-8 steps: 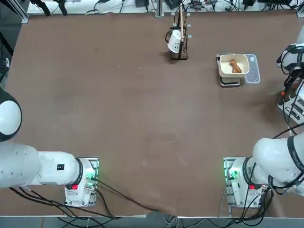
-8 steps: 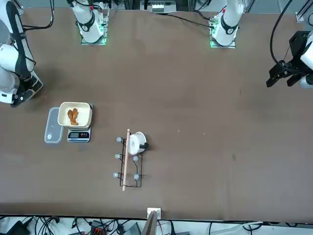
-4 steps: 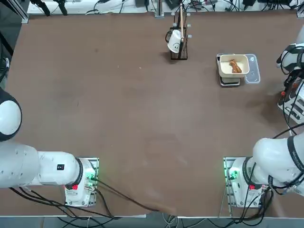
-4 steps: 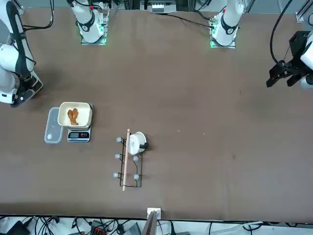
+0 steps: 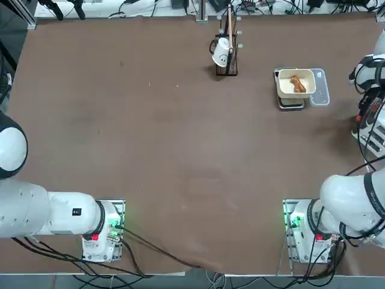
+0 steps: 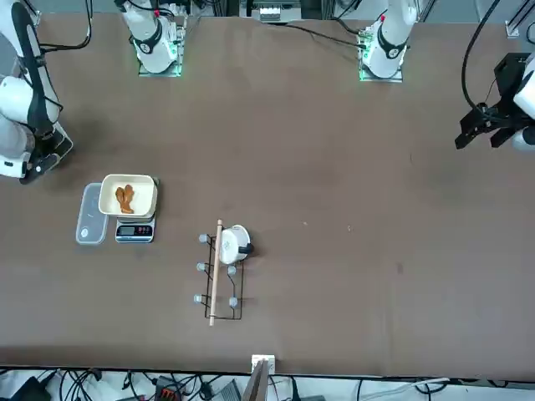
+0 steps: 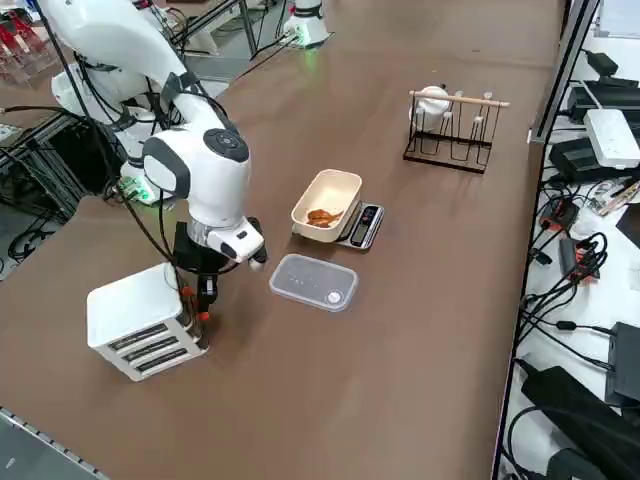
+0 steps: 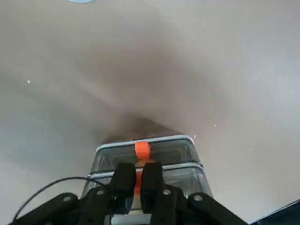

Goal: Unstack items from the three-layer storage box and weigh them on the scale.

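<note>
In the right side view, the three-layer storage box (image 7: 138,321) stands at the left, near the table's edge. My right gripper (image 7: 205,298) points down at its corner, and my fingers (image 8: 124,183) are pinched narrow on an orange tab (image 8: 142,150) of the box. Farther right, one item (image 7: 323,216) lies in the cream bowl (image 7: 327,204) on the scale (image 7: 362,225).
</note>
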Tool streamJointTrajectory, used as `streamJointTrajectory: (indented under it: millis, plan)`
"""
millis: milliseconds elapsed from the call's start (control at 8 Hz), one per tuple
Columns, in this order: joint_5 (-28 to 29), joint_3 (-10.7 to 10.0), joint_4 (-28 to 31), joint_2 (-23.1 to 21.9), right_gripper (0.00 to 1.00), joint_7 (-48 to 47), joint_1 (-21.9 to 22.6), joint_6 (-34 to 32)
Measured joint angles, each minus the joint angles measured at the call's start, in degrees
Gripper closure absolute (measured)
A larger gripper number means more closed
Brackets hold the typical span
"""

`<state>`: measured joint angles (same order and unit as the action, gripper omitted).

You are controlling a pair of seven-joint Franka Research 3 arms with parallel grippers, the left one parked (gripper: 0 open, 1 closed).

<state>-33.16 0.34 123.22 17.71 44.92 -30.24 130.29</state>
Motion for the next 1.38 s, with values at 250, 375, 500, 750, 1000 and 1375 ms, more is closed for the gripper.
streamJointTrajectory:
  millis: [250,375,500,750,1000,1375]
  plan:
    - [0.0,0.3,-0.2,0.0,0.89,-1.2,1.6,0.2]
    - [0.0,0.4,-0.2,0.1,0.89,-2.7,2.7,0.3]
    - [0.0,0.5,-0.2,0.2,0.89,-3.8,3.9,0.3]
    - [0.3,0.5,-1.3,1.0,0.89,-4.4,5.5,0.4]
    - [2.0,0.5,-3.1,2.3,0.89,-4.5,6.9,0.3]
    - [3.4,0.5,-4.2,2.9,0.89,-4.6,8.5,0.2]
